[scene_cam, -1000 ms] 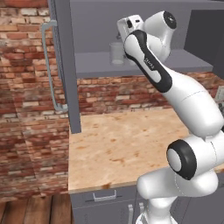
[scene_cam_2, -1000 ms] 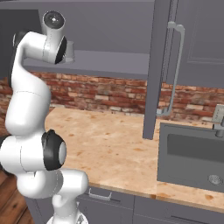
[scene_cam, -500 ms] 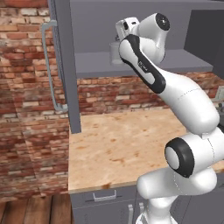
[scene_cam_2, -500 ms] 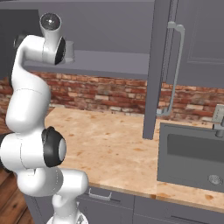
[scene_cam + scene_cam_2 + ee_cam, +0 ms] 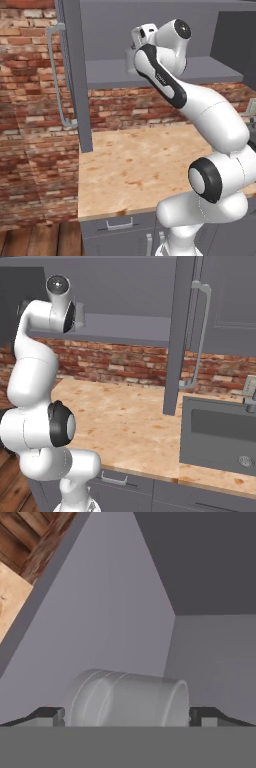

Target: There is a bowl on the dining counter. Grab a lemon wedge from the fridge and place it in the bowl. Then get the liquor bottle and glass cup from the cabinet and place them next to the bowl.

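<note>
Hand view shows the glass cup lying sideways in frame on the cabinet shelf, between the wide-open end effector fingertips. Closing off-centre could squirt the slick, tapered cup away or knock it off the shelf.

glass cup on cabinet shelf, between the fingers, counter below

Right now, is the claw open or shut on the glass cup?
Open. In the hand view the claw has one fingertip on each side of the glass cup, with a slight gap showing at each.
</note>
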Available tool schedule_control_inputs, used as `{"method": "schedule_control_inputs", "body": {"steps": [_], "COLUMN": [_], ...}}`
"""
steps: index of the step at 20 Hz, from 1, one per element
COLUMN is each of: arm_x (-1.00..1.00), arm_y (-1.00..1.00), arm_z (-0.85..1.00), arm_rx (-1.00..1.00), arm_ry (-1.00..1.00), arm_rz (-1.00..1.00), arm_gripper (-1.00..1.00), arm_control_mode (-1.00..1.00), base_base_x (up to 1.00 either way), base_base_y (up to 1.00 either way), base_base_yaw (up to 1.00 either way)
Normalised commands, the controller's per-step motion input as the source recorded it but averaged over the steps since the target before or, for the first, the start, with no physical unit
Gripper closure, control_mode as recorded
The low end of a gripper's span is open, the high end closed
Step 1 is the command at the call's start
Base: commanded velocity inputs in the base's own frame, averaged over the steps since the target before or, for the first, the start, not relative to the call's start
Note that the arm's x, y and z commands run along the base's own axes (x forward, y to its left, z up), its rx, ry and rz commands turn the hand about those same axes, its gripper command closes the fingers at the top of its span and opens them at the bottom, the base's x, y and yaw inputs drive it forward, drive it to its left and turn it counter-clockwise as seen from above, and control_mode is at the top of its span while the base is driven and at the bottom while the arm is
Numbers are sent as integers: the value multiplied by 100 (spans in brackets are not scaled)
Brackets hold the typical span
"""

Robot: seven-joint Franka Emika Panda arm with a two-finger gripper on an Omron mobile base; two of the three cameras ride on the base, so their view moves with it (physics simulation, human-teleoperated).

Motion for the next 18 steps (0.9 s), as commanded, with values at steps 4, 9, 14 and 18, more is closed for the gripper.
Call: {"method": "schedule_control_inputs", "body": {"steps": [4,9,14,18], "arm_x": [12,16,16,12], "arm_y": [0,0,0,0], "arm_z": [-13,-9,-11,-17], "arm_rx": [0,0,0,0], "arm_ry": [0,0,1,2], "arm_rz": [-2,-2,-2,-1], "arm_gripper": [-100,-100,-100,-100], "arm_control_mode": [-100,-100,-100,-100], "base_base_x": [0,0,0,0], "base_base_y": [0,0,0,0], "base_base_yaw": [0,0,0,0]}}
